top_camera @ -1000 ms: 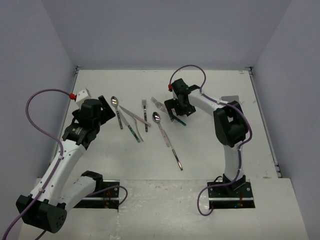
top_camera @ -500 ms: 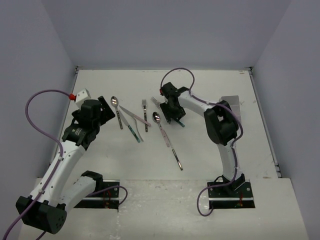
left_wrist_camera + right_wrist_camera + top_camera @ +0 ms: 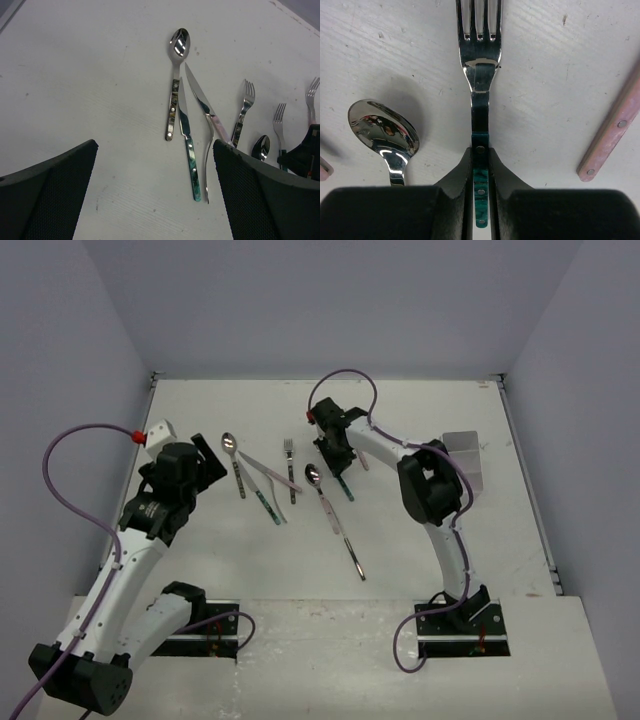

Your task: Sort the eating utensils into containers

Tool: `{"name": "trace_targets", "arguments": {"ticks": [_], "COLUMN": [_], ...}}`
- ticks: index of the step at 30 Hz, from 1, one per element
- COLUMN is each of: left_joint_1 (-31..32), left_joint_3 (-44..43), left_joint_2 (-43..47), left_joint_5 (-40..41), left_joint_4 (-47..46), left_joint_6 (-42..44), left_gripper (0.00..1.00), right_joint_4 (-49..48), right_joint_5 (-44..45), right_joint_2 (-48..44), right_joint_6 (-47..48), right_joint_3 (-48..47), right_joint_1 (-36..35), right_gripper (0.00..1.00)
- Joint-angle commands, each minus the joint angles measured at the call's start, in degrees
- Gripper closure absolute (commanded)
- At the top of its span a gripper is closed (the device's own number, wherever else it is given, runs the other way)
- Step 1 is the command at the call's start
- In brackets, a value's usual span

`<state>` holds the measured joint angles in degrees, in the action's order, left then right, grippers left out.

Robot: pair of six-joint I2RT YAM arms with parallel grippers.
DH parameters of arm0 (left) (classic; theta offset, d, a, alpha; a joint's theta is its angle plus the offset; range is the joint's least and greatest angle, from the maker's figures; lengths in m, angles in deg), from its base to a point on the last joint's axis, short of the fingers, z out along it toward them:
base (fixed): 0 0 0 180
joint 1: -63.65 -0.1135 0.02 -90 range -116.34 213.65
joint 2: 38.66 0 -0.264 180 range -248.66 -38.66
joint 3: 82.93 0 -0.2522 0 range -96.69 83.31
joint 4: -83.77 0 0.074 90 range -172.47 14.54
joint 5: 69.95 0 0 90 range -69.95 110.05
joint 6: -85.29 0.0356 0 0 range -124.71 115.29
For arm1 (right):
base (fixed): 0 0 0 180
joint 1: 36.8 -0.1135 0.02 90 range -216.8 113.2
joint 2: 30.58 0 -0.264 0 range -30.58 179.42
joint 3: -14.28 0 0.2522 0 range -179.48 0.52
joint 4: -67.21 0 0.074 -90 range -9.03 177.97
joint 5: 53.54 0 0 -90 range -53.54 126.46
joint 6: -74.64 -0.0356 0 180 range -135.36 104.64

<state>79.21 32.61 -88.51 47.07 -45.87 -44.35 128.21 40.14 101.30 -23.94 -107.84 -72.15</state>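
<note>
White table (image 3: 400, 540) bears the cutlery. Left gripper (image 3: 155, 170) stands wide, empty, over the left-hand pieces. Farther off, I see the right gripper (image 3: 480, 165) pinching a teal-handled fork (image 3: 480, 75) lying beside a spoon (image 3: 385, 132). Thin handle: I judge it may swivel on lifting toward the containers (image 3: 463, 454), right.

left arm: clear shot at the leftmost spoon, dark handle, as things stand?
Probably yes. The left claw is open and the spoon lies just ahead of it, nothing on top. One catch: the teal-handled knife lies close beside the spoon's handle, so a grab there may catch both.
</note>
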Motion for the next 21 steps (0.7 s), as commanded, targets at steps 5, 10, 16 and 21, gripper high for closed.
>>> {"name": "trace_targets", "arguments": {"ticks": [5, 10, 16, 21], "left_joint_1": [0.18, 0.18, 0.18, 0.18], "left_joint_3": [0.51, 0.69, 1.3, 1.13], "left_joint_2": [0.63, 0.19, -0.08, -1.65], "left_joint_5": [0.13, -1.18, -2.41, -3.82], "left_joint_4": [0.14, -0.74, -2.23, -3.64], "left_joint_6": [-0.09, 0.09, 0.79, 1.32], "left_gripper": [0.0, 0.0, 0.0, 0.0], "right_joint_4": [-11.45, -24.18, -36.58, -43.8], "right_joint_5": [-0.24, -3.33, -10.88, -18.45], "right_joint_2": [-13.64, -28.49, -46.16, -56.97], "right_joint_6": [7.08, 12.69, 18.06, 20.17], "right_joint_3": [7.17, 17.99, 32.75, 44.17], "right_joint_1": [-0.07, 0.11, 5.28, 17.85], "right_gripper": [1.0, 1.0, 1.0, 1.0]}}
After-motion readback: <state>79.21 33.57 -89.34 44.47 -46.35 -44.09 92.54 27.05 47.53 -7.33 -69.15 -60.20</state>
